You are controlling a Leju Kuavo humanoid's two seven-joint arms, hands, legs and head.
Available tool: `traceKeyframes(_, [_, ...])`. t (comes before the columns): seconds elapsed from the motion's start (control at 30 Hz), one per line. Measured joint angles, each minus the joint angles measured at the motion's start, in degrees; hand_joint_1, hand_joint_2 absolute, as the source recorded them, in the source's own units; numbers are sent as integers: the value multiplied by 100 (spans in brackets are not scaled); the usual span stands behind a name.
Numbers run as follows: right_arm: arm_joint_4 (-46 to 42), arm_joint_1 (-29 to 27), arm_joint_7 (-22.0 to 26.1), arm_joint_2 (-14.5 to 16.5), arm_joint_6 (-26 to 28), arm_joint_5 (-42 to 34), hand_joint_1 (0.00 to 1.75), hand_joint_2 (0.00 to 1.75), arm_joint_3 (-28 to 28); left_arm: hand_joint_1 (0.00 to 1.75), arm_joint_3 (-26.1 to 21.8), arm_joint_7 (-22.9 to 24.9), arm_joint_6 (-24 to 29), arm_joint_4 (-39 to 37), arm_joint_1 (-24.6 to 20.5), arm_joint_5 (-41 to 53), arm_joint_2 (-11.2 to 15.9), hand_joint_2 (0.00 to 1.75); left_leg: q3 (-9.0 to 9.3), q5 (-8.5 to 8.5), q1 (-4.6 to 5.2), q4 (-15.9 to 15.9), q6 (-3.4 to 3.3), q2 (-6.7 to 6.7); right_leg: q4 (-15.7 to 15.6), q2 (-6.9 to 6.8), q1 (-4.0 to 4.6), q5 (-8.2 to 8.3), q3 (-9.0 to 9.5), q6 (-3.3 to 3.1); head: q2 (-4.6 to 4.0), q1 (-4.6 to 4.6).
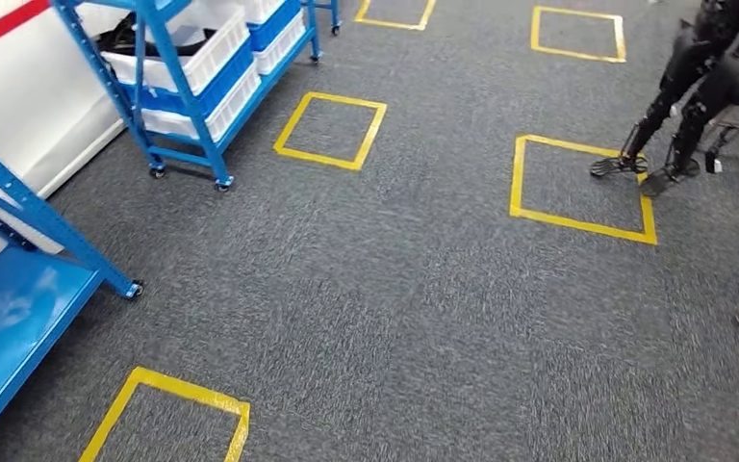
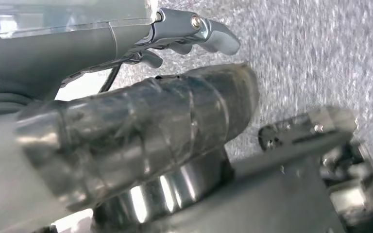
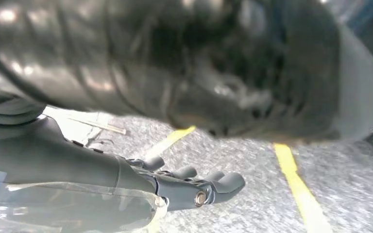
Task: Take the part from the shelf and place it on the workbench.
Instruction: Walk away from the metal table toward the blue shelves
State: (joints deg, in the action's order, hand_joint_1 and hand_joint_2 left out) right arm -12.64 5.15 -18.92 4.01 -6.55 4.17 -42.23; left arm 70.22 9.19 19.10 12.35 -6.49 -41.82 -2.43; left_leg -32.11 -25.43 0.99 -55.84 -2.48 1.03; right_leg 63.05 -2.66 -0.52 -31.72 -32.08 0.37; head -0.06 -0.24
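– Closest to the body, short of the wheeled shelf (image 1: 192, 91), what are the hands doing?

– Both hang over the carpet (image 1: 423, 289) holding nothing. On the left hand (image 2: 141, 131), a thick thumb wrapped in glossy, wrinkled tape stands apart from smooth grey fingers (image 2: 209, 38) that lie straight. The right hand (image 3: 175, 187) has rounded dark fingers, only lightly bent and likewise spread away from the thumb, with yellow floor tape beneath.

– So which step is this?

– My reading is the approach: nothing has been picked yet. The carpet is coarse, speckled grey pile. A second rack's flat blue metal deck (image 1: 10, 318) sits nearer than the wheeled shelf and to its left.

– And the part?

– Presumably in one of the bins (image 1: 202, 58) on the wheeled shelf, which are white and blue slotted plastic crates on a painted blue steel frame with small castors. Something dark lies in the upper white one, but I cannot tell whether it is the part.

– What does the next move call for?

– Turning left and walking past the yellow taped square (image 1: 330, 130) just right of that shelf, to face the bins squarely before reaching. Well to the shelf's right and farther off stands a dark, jointed two-legged figure (image 1: 702, 87), which is best avoided.
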Motion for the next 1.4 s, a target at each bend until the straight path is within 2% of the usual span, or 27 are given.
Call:
traceKeyframes(0.03, [1,-3,-1,-3,-5,-1,0,0,-9,0,1,1,-1,0,-3,2,-2,0,19,16,-7,31,-6,-52,311,136,-9,-156,-147,16,-1,11])
traceKeyframes(0.1, [1,-8,-3,-4,-15,-2,0,0,-18,0,1,2,-3,0,-14,4,-4,0,21,30,-16,36,-22,-130,815,224,-15,-393,-409,33,-1,26])
traceKeyframes(0.23, [1,-12,-4,-7,-19,-2,0,0,-21,0,1,2,-8,0,-15,6,-4,0,23,27,-17,34,-22,-174,1005,231,-20,-441,-521,44,0,28])
traceKeyframes(0.27, [1,-11,-5,-9,-19,-3,0,0,-23,0,1,2,-13,0,-10,8,-4,0,26,15,-29,17,-8,-245,923,236,-30,-305,-519,63,1,29])
traceKeyframes(0.37, [4,-14,-10,-16,-25,-4,0,0,-45,0,3,3,-21,-2,-9,23,-3,0,-73,-112,-84,-203,152,-625,-42,558,-107,306,-218,78,1,53])
traceKeyframes(0.4, [5,-11,-13,-16,-27,-4,0,0,-51,0,4,3,-21,-2,-6,27,-2,0,-117,-137,-96,-251,207,-713,-253,636,-115,372,-133,43,1,60])
traceKeyframes(0.43, [5,-4,-14,-15,-28,-4,0,0,-53,0,6,4,-21,-2,6,26,-2,0,-131,-132,-106,-243,234,-753,-251,577,-112,379,-124,-12,1,59])
traceKeyframes(0.47, [5,2,-17,-17,-28,-4,0,0,-54,0,9,5,-21,-2,20,26,-1,0,-148,-154,-107,-270,257,-717,-269,528,-111,384,-102,-54,1,55])
traceKeyframes(0.53, [8,-2,-20,-21,-27,-5,0,0,-55,0,19,6,-21,-2,22,22,0,0,-295,-341,-108,-596,300,-482,-310,412,-111,399,-62,-124,1,19])
traceKeyframes(0.6, [9,-12,-21,-23,-27,-13,0,0,-55,0,31,6,-21,-2,6,13,0,0,-655,-670,-114,-1290,337,-238,-319,276,-79,388,-52,-164,2,-18])
traceKeyframes(0.67, [8,-20,-21,-22,-27,-28,0,0,-55,0,35,6,-22,-2,3,-3,0,0,-932,-793,-121,-1771,347,-180,-318,132,-53,364,-43,-186,2,-22])
traceKeyframes(0.7, [8,-21,-21,-22,-27,-35,0,0,-55,0,36,6,-22,-2,11,-11,0,0,-929,-704,-120,-1732,337,-166,-318,70,-45,350,-31,-189,2,-21])
traceKeyframes(0.73, [8,-20,-21,-22,-27,-42,0,0,-55,0,36,7,-23,-2,20,-16,0,0,-811,-525,-115,-1480,317,-137,-318,14,-38,334,-11,-188,2,-22])
traceKeyframes(0.77, [7,-19,-21,-22,-27,-48,0,0,-55,0,36,7,-23,-2,24,-18,0,0,-619,-318,-98,-1097,282,-48,-320,-38,-32,316,15,-183,1,-22])
traceKeyframes(0.83, [7,-15,-21,-21,-27,-54,0,0,-55,0,37,8,-23,-2,5,-19,0,0,-293,-76,-33,-447,209,151,-318,-138,-10,273,61,-142,1,-20])
traceKeyframes(0.87, [7,-12,-21,-21,-28,-56,0,0,-55,0,38,8,-22,-2,-8,-20,0,0,-224,-52,-1,-301,178,208,-322,-185,-4,257,77,-116,1,-18])
traceKeyframes(0.93, [5,4,-21,-15,-28,-59,0,0,-55,0,38,9,-19,-2,-12,-24,1,0,-203,-63,21,-240,132,125,-353,-277,-3,233,127,-57,1,-16])
traceKeyframes(0.97, [3,13,-21,-14,-28,-61,0,0,-55,0,38,8,-14,-2,-1,-27,1,0,-168,-49,10,-193,111,70,-347,-257,-11,213,154,-24,1,-14])
traceKeyframes(1.03, [1,24,-22,-13,-27,-65,0,0,-56,0,38,2,4,-2,11,-34,1,0,-73,-8,-30,-88,53,-30,-121,-53,-22,52,89,27,1,-1])
traceKeyframes(1.1, [1,13,-23,-14,-27,-71,0,0,-57,0,38,-8,12,-2,-4,-40,-2,0,-40,8,-52,-53,12,-125,507,179,-34,-263,-233,43,1,18])
traceKeyframes(1.13, [2,5,-23,-14,-27,-75,0,0,-57,0,38,-11,9,-2,-12,-42,-3,0,-40,6,-54,-55,0,-181,846,218,-37,-392,-424,51,1,26])
traceKeyframes(1.17, [2,1,-23,-14,-27,-80,0,0,-57,0,38,-13,2,-2,-12,-44,-4,0,-37,0,-57,-61,-2,-247,1059,233,-45,-422,-559,65,1,30])
traceKeyframes(1.2, [3,1,-23,-15,-27,-83,0,0,-57,0,38,-14,-7,-2,-7,-49,-3,0,-31,-11,-64,-75,5,-318,1081,241,-58,-337,-604,82,1,31])
traceKeyframes(1.23, [3,1,-23,-15,-27,-86,0,0,-57,0,38,-14,-13,-2,-1,-52,-3,0,-27,-27,-76,-100,23,-395,892,260,-76,-148,-545,101,1,34])
traceKeyframes(1.3, [4,-6,-26,-16,-27,-87,0,0,-57,0,38,-15,-21,-2,3,-59,-2,0,-49,-83,-95,-198,86,-539,225,460,-133,250,-279,147,0,46])
traceKeyframes(1.33, [5,-14,-29,-16,-27,-87,0,0,-57,0,38,-16,-22,-2,-4,-59,-2,0,-84,-113,-99,-258,123,-608,-23,580,-155,346,-183,147,0,53])
traceKeyframes(1.4, [7,-23,-36,-16,-27,-88,0,0,-57,0,38,-21,-22,-2,-10,-59,-2,0,-157,-132,-106,-323,195,-726,-178,692,-154,337,-140,99,1,61])
